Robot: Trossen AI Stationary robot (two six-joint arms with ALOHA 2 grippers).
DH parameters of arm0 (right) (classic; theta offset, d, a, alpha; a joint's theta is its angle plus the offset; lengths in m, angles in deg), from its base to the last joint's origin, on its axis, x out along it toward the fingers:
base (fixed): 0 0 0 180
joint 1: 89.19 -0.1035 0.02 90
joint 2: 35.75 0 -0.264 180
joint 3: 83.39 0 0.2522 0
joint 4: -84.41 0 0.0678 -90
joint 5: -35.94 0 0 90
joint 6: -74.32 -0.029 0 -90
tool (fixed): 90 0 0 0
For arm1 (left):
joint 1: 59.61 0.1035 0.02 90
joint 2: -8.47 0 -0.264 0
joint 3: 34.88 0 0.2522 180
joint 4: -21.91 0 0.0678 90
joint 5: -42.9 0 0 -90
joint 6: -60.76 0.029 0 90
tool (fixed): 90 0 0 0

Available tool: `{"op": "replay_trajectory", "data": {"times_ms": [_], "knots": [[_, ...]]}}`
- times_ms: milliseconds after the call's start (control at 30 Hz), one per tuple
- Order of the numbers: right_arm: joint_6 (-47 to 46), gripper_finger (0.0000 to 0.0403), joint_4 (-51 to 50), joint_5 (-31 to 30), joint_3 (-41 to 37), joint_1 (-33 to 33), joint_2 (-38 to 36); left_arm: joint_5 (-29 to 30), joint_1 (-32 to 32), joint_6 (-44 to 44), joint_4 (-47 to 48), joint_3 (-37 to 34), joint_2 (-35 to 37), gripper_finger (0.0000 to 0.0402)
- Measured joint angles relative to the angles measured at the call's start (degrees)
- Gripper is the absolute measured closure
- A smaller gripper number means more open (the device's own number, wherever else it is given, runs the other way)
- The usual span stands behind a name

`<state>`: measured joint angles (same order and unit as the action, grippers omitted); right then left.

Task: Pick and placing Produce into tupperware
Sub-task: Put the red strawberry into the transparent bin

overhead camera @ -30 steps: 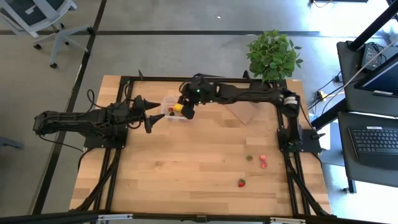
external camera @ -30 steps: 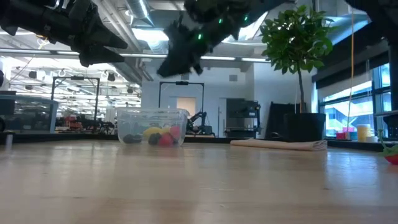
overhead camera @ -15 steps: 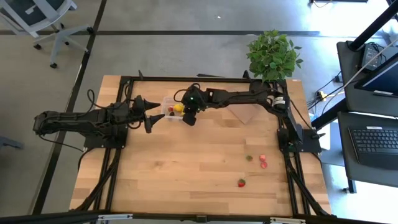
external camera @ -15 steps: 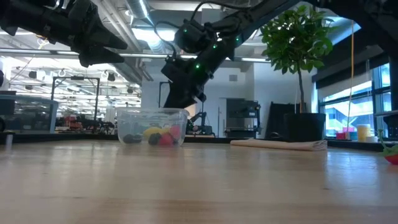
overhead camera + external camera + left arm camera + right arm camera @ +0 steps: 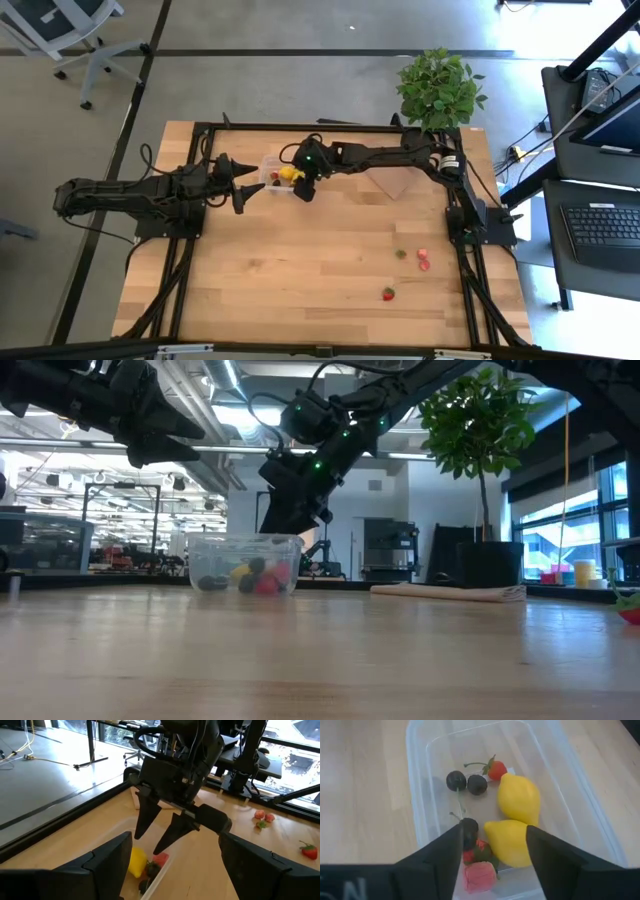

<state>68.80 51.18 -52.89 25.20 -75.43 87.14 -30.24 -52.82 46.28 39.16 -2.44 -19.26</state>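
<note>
The clear tupperware (image 5: 278,176) stands on the table's far middle part. In it lie two yellow lemons (image 5: 519,797), dark berries (image 5: 456,780) and red strawberries (image 5: 496,770). My right gripper (image 5: 302,186) hangs open just above the tupperware's right end, fingers pointing down, touching nothing; one dark berry (image 5: 469,827) lies right below it. In the low view my right gripper (image 5: 290,523) stands just over the tupperware's rim (image 5: 245,540). My left gripper (image 5: 247,186) waits open in the air, left of the tupperware. More produce (image 5: 422,259) lies on the table's right near part.
A flat brown board (image 5: 396,181) lies right of the tupperware, with a potted plant (image 5: 438,88) behind it at the far right corner. Three red strawberries (image 5: 388,294) and a small green piece (image 5: 401,254) lie near the right arm's base. Bare wood fills the near half.
My right gripper has come down and a little toward the table's left, from above the tupperware to just over its rim, and is still moving. In the last half second a dark berry has appeared among the pieces inside the tupperware.
</note>
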Motion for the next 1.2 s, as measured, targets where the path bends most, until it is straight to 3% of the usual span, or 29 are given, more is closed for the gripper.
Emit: {"op": "replay_trajectory", "data": {"times_ms": [133,233,433,567,633,800,1033,1200], "knots": [[4.0,0.0151,-2.83,-0.02,2.23,-0.07,-1.18,0.0,0.0,0.0,-0.04,0.01,-0.02,0.0111],[7.44,0.0138,-10.3,0.54,7.24,-0.28,-3.19,0.02,0.0,0.0,-0.03,0.01,0.0,0.0111],[14.73,0.0134,-36.23,6.17,18.1,-1.7,-8.25,0.04,0.02,-0.01,0.12,0.0,-0.01,0.0111],[14.81,0.0134,-49.72,7.99,17.3,-4.11,-14.21,0.04,0.0,-0.04,0.55,0.0,0.0,0.0111],[13.52,0.0134,-53.7,7.93,15.18,-5.97,-17.81,0.02,-0.01,-0.04,0.6,0.0,0.0,0.0111],[8.49,0.0135,-51.7,7.64,4.1,-12.18,-30.02,0.02,-0.07,-0.07,0.87,0.0,0.0,0.0111],[2.78,0.0153,-37.97,5.39,-18.81,-25.77,-46.7,0.02,-0.07,-0.11,0.87,0.0,0.0,0.0111],[-0.97,0.0169,-24.82,4.9,-32.33,-34.93,-50.02,0.02,-0.07,-0.02,0.96,0.0,-0.01,0.0111]]}}
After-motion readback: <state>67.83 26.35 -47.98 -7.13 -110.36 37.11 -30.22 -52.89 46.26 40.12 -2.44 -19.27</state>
